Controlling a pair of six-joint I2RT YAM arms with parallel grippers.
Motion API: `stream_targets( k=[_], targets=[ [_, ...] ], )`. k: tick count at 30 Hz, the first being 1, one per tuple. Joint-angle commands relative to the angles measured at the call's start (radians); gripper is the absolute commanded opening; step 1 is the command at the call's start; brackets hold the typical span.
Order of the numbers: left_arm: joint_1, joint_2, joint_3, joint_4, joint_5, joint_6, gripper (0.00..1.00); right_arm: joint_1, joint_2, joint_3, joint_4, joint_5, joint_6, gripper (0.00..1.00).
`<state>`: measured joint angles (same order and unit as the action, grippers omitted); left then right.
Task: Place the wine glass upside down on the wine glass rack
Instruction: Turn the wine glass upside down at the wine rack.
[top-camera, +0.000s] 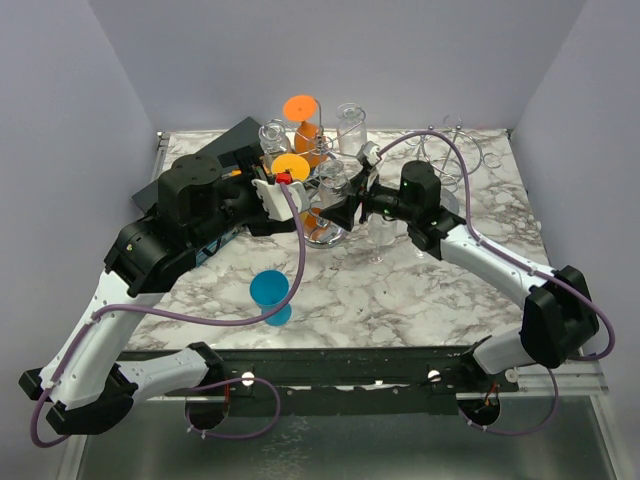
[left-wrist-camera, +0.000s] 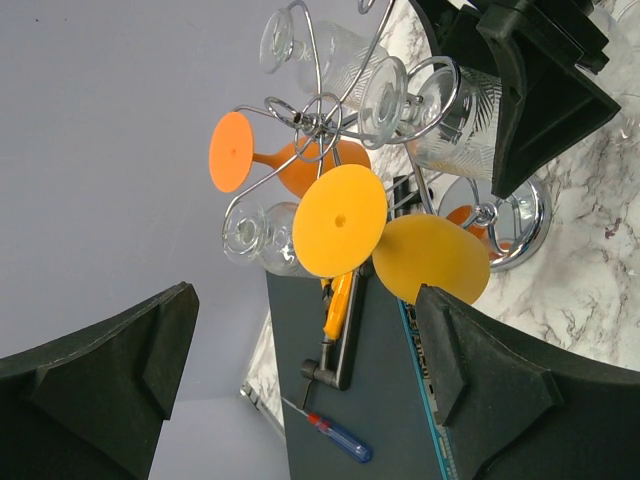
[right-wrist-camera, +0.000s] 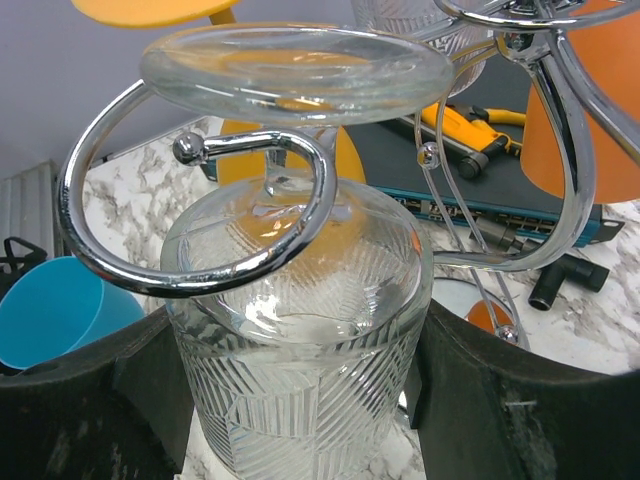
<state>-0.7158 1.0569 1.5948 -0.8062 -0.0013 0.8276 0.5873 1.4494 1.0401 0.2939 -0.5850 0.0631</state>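
A clear ribbed wine glass hangs upside down on the chrome wine glass rack. Its stem sits inside a chrome loop and its foot rests above the loop. My right gripper has a finger against each side of the bowl; in the top view it is at the rack's right side. My left gripper is open and empty, just left of the rack, and shows in the top view. Several orange glasses and clear glasses hang on the rack.
A blue cup stands on the marble table near the front. A dark case with a blue-handled screwdriver lies behind the rack at the left. A second wire rack stands at the back right. A clear wine glass hangs upside down at the back of the rack.
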Motion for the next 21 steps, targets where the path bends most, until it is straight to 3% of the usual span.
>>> stream_targets(
  k=[1, 10, 21],
  targets=[
    [-0.006, -0.004, 0.000, -0.006, -0.015, -0.005, 0.99, 0.009, -0.032, -0.027, 0.220, 0.029, -0.084, 0.39],
    [-0.006, -0.007, -0.008, -0.007, -0.013, -0.003, 0.99, 0.011, -0.025, -0.102, 0.414, 0.133, -0.077, 0.38],
    [-0.007, -0.005, -0.005, -0.005, -0.012, 0.003, 0.99, 0.012, -0.002, -0.083, 0.412, 0.082, -0.079, 0.38]
  ],
)
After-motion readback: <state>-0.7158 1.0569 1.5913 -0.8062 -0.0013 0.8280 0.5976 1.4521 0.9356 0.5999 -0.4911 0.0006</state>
